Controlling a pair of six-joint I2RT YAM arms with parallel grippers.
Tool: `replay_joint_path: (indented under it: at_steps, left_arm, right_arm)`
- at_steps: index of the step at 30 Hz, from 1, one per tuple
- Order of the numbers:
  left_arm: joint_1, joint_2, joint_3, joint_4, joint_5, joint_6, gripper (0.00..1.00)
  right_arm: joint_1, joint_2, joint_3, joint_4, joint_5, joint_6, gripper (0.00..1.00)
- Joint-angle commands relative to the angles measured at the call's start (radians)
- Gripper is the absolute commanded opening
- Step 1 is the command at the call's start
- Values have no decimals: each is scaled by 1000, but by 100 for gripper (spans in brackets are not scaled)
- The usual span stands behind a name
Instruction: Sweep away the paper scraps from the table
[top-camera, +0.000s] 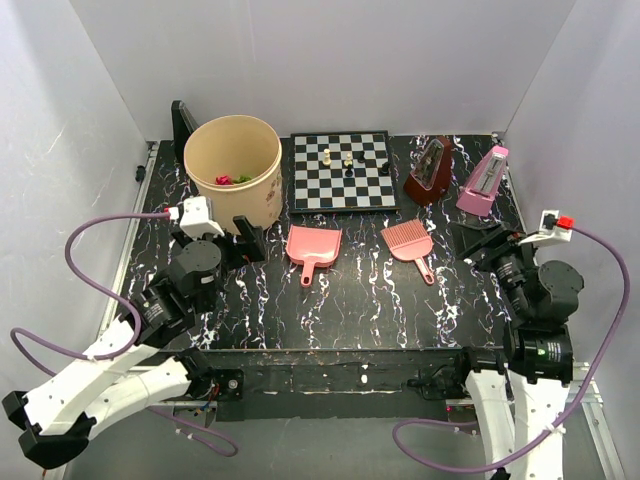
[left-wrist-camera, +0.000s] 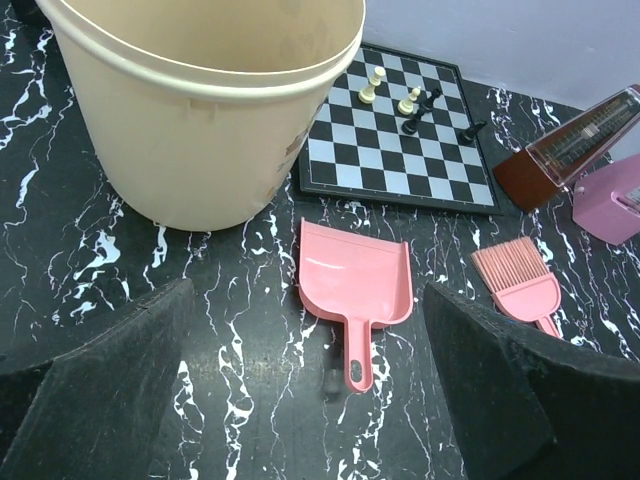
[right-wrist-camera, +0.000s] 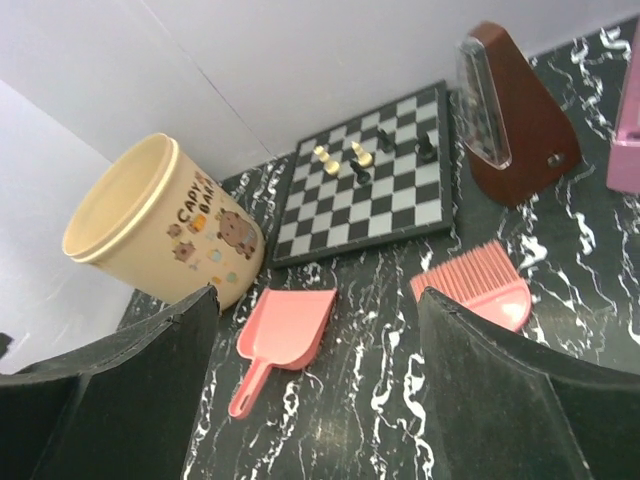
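Printed lettering "CAPY" and, less clearly, perhaps "BAR", on the side of the beige bucket (right-wrist-camera: 160, 228)

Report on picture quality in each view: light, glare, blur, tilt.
Top external: even, soft light, sharp throughout, faint shadows on the table. Left wrist: the left fingers are dark and blurred, the pink dustpan carries a mild sheen, the bucket bulges from the wide lens. Right wrist: the scene is tilted, the right fingers blurred, the chessboard slightly soft.
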Motion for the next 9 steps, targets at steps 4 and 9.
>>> replay_joint_path:
  at_steps: [4,9]
  left_arm:
    - [-4,-18,1,-34,-24,-21,98]
    - [-4,2,12,-41,6,-17,98]
  right_arm:
    - [4,-42,-65,-36,48,-44,88]
    - [4,-34,-61,-79,74,-55,89]
